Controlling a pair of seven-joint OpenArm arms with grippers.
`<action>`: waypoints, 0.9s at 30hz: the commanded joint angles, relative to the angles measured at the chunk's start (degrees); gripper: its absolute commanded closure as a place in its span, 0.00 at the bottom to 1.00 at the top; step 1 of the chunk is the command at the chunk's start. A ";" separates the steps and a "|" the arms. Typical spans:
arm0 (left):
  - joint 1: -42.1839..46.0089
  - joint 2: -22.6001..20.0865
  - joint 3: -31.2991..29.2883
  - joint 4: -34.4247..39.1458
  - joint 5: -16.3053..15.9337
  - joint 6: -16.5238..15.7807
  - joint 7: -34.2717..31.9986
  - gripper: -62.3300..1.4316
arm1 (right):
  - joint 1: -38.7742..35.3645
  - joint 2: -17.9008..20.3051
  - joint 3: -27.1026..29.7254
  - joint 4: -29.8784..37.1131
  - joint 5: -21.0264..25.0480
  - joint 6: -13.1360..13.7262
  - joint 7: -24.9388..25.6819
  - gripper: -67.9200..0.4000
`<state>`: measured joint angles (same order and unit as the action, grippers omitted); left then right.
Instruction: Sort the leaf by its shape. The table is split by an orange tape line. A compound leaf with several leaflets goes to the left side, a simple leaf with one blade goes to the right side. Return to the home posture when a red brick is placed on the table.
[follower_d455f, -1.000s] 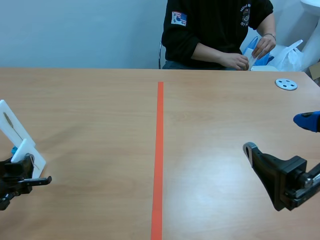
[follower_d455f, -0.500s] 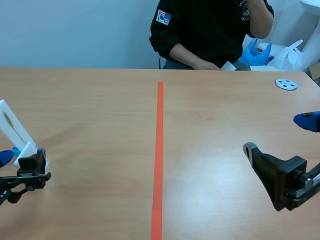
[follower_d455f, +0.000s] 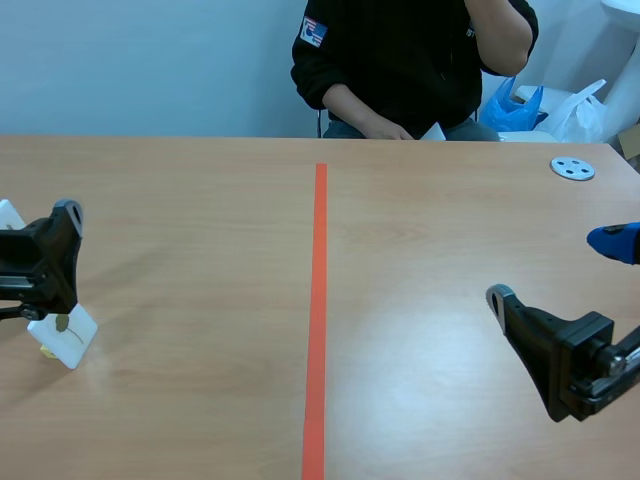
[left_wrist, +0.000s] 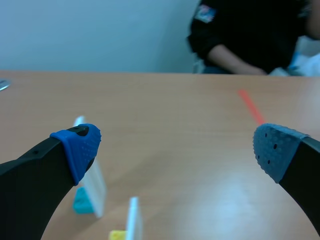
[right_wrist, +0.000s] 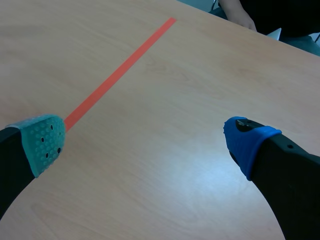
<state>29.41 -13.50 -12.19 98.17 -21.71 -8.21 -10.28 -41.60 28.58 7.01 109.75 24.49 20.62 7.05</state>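
Both my left fingers (left_wrist: 77, 145) and right fingers (right_wrist: 247, 142) apart, empty.
Leaf card (follower_d455f: 70, 338) stands well left of the tape line (follower_d455f: 318, 300).

Two white cards (follower_d455f: 72, 338); one grey disc (follower_d455f: 573, 168); one person (follower_d455f: 400, 60).

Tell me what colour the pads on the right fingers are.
One pad is grey-green, the other blue; the right wrist view shows them best.

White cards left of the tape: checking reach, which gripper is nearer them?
Left. The left gripper sits just beside the white cards; the right gripper is far across the orange tape line.
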 joint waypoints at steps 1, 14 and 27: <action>2.14 -0.22 -0.07 3.91 -0.17 -2.64 1.14 0.00 | 0.66 0.31 0.07 0.66 0.20 -0.02 0.81 0.00; 8.35 -4.02 7.04 18.51 0.15 -17.07 12.28 0.00 | 0.66 0.31 0.07 0.66 0.20 -0.02 0.81 0.00; 6.40 -4.85 18.47 12.81 5.66 -15.08 12.85 0.00 | 0.66 0.31 0.07 0.66 0.20 -0.02 0.76 0.00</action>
<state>35.86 -18.41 6.66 110.21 -15.44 -23.16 3.62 -41.60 28.58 7.01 109.75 24.49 20.62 7.05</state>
